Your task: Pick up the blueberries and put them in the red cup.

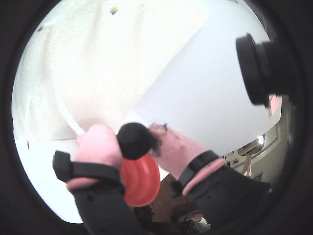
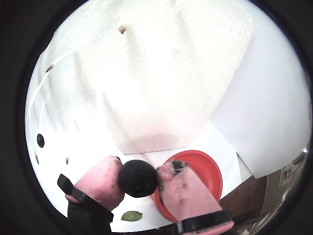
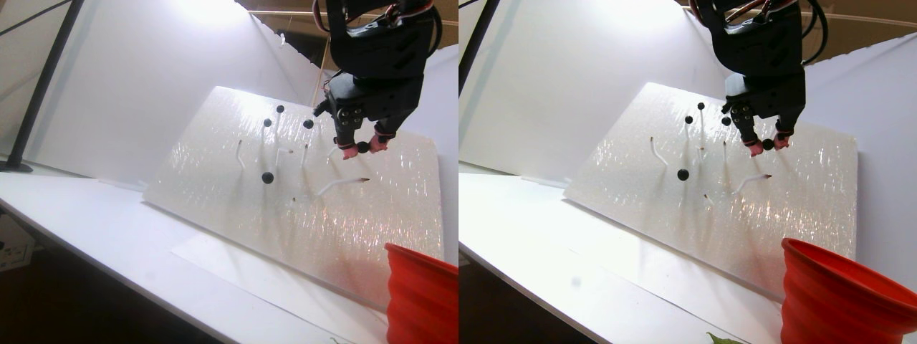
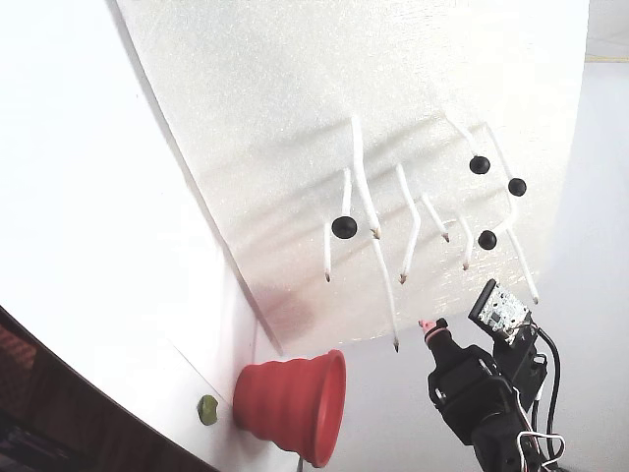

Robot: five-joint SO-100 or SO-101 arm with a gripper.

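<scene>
Hand (image 2: 139, 179) is clamped on one blueberry (image 1: 135, 140) between its pink fingertips (image 1: 97, 145), up above the red cup (image 2: 196, 164). Four more blueberries (image 4: 344, 227) sit on stem tips on the white board (image 4: 295, 118), which leans above the cup; several stems (image 4: 410, 236) are bare.

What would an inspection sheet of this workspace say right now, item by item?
Surface: white table; textured white board leaning on it.
Job's things: four small glossy black berries on thin white stems; wide-rimmed ridged red plastic cup below the board.
Clutter: small yellow-green blob beside the cup.
Hand: pink-tipped, shut on one black berry.
Cables: wires at the arm.
Surroundings: white backdrop.
</scene>
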